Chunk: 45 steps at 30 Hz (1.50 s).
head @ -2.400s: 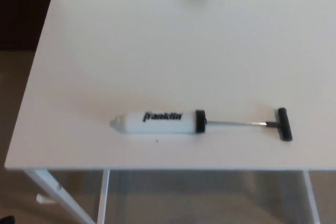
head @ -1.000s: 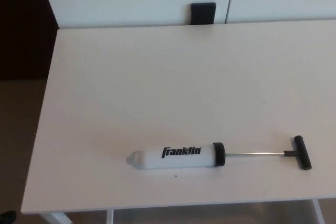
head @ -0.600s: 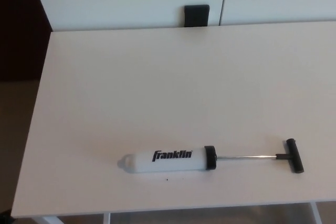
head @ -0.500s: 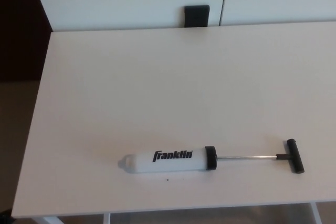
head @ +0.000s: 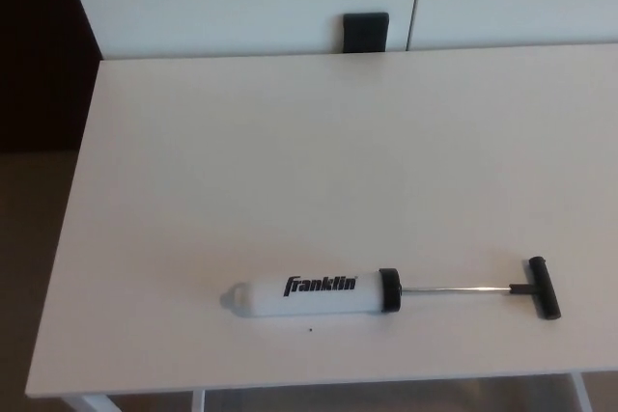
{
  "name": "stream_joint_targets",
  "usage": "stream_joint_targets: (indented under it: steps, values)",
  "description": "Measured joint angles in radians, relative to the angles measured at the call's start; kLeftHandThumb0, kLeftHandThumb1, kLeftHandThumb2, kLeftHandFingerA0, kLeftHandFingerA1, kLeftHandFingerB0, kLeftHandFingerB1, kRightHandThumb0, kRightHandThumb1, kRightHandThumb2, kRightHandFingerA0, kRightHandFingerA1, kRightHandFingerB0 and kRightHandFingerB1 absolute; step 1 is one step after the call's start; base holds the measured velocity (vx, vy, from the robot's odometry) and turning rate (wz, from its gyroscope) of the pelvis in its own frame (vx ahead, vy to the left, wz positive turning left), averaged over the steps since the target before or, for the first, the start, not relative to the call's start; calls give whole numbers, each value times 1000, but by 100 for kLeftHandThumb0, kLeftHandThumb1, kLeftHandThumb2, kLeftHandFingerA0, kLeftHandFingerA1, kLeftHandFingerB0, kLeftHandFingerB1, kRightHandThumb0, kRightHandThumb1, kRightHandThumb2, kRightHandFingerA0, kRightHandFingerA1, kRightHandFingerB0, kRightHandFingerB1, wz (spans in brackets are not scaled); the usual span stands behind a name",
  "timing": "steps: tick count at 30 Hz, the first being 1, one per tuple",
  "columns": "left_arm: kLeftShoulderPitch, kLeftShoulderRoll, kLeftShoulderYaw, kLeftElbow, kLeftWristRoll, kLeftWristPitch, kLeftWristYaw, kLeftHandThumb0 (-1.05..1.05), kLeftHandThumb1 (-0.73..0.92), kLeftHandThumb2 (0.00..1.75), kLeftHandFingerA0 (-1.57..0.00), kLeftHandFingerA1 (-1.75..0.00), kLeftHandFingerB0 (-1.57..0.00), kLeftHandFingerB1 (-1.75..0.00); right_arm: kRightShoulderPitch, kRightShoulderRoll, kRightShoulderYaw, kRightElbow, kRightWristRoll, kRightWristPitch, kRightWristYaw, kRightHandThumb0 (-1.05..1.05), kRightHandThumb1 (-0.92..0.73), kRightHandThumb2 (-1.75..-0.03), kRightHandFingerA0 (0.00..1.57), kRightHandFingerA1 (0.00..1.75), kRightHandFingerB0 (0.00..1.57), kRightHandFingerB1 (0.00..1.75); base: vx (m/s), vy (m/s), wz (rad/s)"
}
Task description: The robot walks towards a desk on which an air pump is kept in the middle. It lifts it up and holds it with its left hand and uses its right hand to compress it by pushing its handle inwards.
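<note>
The air pump [head: 314,293] lies on its side near the front edge of the white desk [head: 290,151]. Its white barrel carries black "Franklin" lettering and ends in a black collar [head: 389,289]. A thin metal rod [head: 454,288] runs out to the right, fully extended, to a black T-handle [head: 542,288]. The rounded nozzle end [head: 230,299] points left. Neither of my hands shows in the head view.
A white wall panel stands behind the desk, with a small black block [head: 366,32] at its base. Dark space lies off the desk's left edge [head: 48,45]. White desk legs [head: 92,402] show below the front edge, over brown floor.
The whole picture has shifted as the camera moved: the desk and pump now sit lower in the frame than 2.4 s ago. The pump itself lies unchanged on the desk.
</note>
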Motion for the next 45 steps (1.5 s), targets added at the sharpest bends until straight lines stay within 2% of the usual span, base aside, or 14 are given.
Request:
stream_joint_targets:
  steps: [6, 7, 11, 12, 16, 17, 21, 22, 26, 29, 34, 35, 44, 45]
  values:
    - [-4, 16, 59, -165, -23, 2, 19, -43, 49, 64, -21, -36, -21, -34, 32, 14, -2, -46, 7, -1, 6, -36, -64, -60, 82, 53, 64, 45, 0, 0, 0]
    - [-10, 21, 64, -196, -27, 3, 23, -23, 36, 90, -9, -52, -8, -50, 36, 18, -2, -52, 8, -1, 7, -39, -62, -57, 85, 51, 61, 44, 0, 0, 0]
    - [-55, 45, 74, -321, -36, 13, 40, -24, 33, 88, -11, -52, -9, -51, 57, 33, 1, -82, 9, -2, 10, -40, -62, -58, 87, 51, 62, 44, 0, 0, 0]
    - [-55, 45, 74, -321, -36, 13, 40, -50, 40, 66, -26, -42, -17, -35, 57, 33, 1, -82, 9, -2, 10, -38, -62, -59, 87, 50, 64, 44, 0, 0, 0]
    - [-134, 71, 48, -396, -32, 33, 52, -46, 39, 63, -27, -40, -19, -34, 66, 36, 2, -90, 9, -4, 13, -39, -62, -59, 87, 54, 64, 45, 0, 0, 0]
    - [-164, 78, 34, -419, -30, 41, 54, -45, 38, 63, -34, -44, -20, -35, 69, 37, 2, -92, 9, -4, 14, -42, -62, -59, 86, 58, 64, 46, 0, 0, 0]
    - [-331, 91, -90, -506, 11, 77, 50, -45, 39, 61, -30, -42, -21, -35, 83, 40, 3, -102, 9, -9, 19, -42, -61, -59, 87, 55, 64, 46, 0, 0, 0]
    - [-379, 91, -136, -526, 27, 87, 46, -22, 28, 84, -14, -51, -10, -50, 90, 42, 4, -106, 9, -11, 20, -42, -61, -59, 87, 53, 64, 45, 0, 0, 0]
    - [-425, 91, -177, -542, 43, 96, 42, -24, 30, 85, -10, -50, -7, -49, 94, 44, 4, -109, 9, -13, 21, -40, -62, -59, 88, 55, 65, 45, 0, 0, 0]
    - [-563, 81, -333, -563, 108, 126, 23, -27, 30, 86, -8, -50, -6, -48, 101, 48, 6, -114, 9, -19, 25, -41, -60, -58, 89, 57, 67, 46, 0, 0, 0]
    - [-655, 60, -488, -564, 182, 152, 3, -25, 27, 84, -9, -50, -6, -48, 105, 50, 6, -114, 9, -24, 29, -41, -61, -59, 89, 55, 68, 46, 0, 0, 0]
    - [-665, 58, -508, -563, 193, 153, 0, -44, 45, 54, -24, -33, -18, -28, 106, 50, 6, -114, 9, -25, 30, -43, -61, -59, 90, 56, 67, 46, 0, 0, 0]
    - [-728, 44, -725, -560, 306, 180, -27, -43, 45, 54, -22, -33, -17, -27, 109, 52, 6, -115, 9, -32, 37, -42, -62, -59, 88, 55, 67, 46, 0, 0, 0]
    - [-732, 44, -761, -558, 326, 183, -32, -27, 30, 85, -2, -48, 0, -46, 109, 52, 6, -115, 9, -33, 38, -42, -63, -60, 87, 53, 69, 46, 0, 0, 0]
